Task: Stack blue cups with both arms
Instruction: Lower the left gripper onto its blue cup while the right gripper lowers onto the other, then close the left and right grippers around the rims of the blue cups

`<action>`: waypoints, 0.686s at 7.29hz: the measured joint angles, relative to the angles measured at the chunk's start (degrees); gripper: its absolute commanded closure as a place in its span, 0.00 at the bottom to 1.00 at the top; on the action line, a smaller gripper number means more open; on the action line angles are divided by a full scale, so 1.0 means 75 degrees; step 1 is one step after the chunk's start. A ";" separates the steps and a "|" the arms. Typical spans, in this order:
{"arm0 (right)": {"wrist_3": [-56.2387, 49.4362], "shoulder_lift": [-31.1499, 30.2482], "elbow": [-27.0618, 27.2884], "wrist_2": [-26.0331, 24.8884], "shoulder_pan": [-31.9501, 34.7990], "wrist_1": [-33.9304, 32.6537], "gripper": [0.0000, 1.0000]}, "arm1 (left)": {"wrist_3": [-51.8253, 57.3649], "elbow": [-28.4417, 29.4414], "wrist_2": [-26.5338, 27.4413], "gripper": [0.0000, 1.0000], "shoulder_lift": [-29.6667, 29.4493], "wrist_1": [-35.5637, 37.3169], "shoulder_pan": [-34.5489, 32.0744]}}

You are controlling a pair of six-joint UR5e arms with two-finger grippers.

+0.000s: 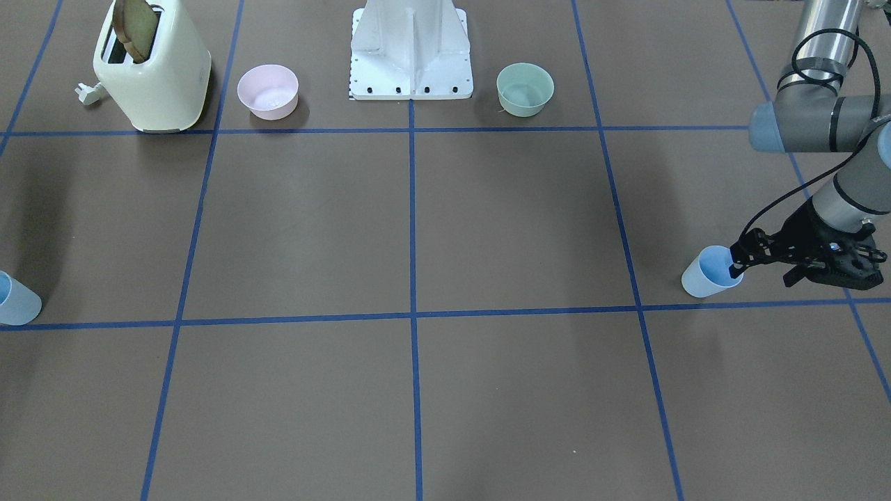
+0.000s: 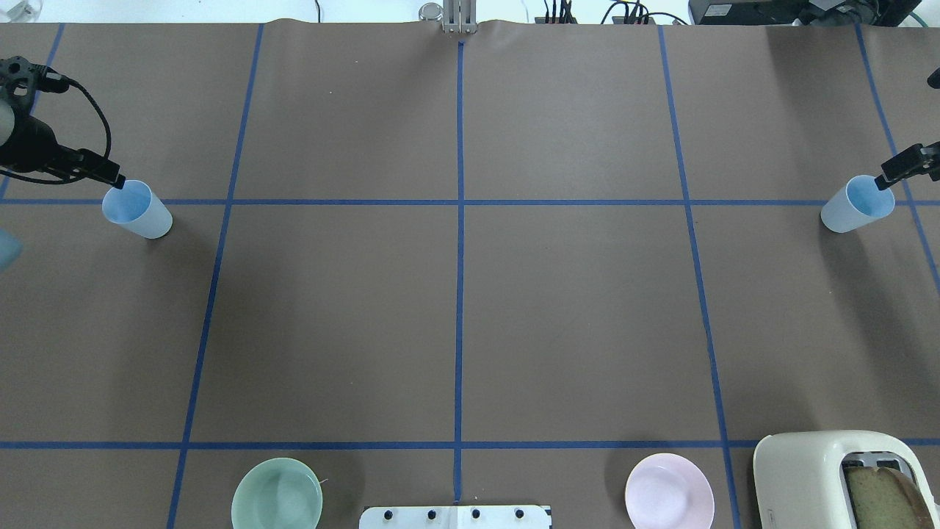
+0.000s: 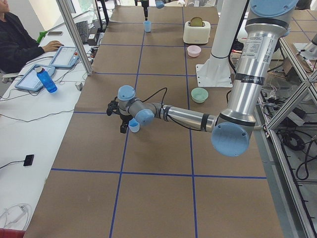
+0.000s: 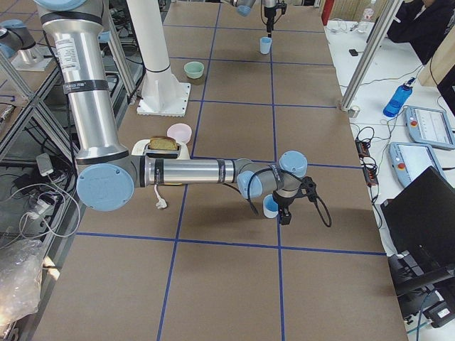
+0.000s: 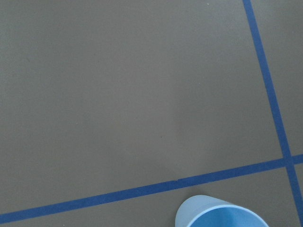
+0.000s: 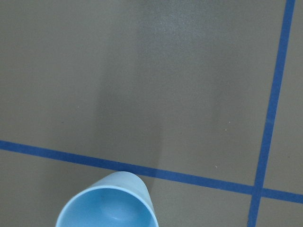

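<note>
Overhead, I see the left gripper (image 2: 117, 181) at the 10 o'clock rim of the left blue cup (image 2: 141, 213), at 9 on the table (image 2: 587, 330). The right gripper (image 2: 886, 180) is at the 1 o'clock rim of the right blue cup (image 2: 850, 209), at 3. Neither's clamped.

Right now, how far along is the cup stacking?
Nothing stacked yet: the cups are at opposite ends of the table. In hand: left gripper at the left-end blue cup rim, right gripper at the right-end blue cup rim; neither cup gripped. Left: lift, bring together, nest.
</note>
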 measured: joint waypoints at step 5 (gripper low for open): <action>0.0001 -0.0017 0.0003 -0.0016 -0.0001 0.0003 0.00 | -0.0280 0.0141 0.0038 0.02 0.0038 -0.0420 0.0173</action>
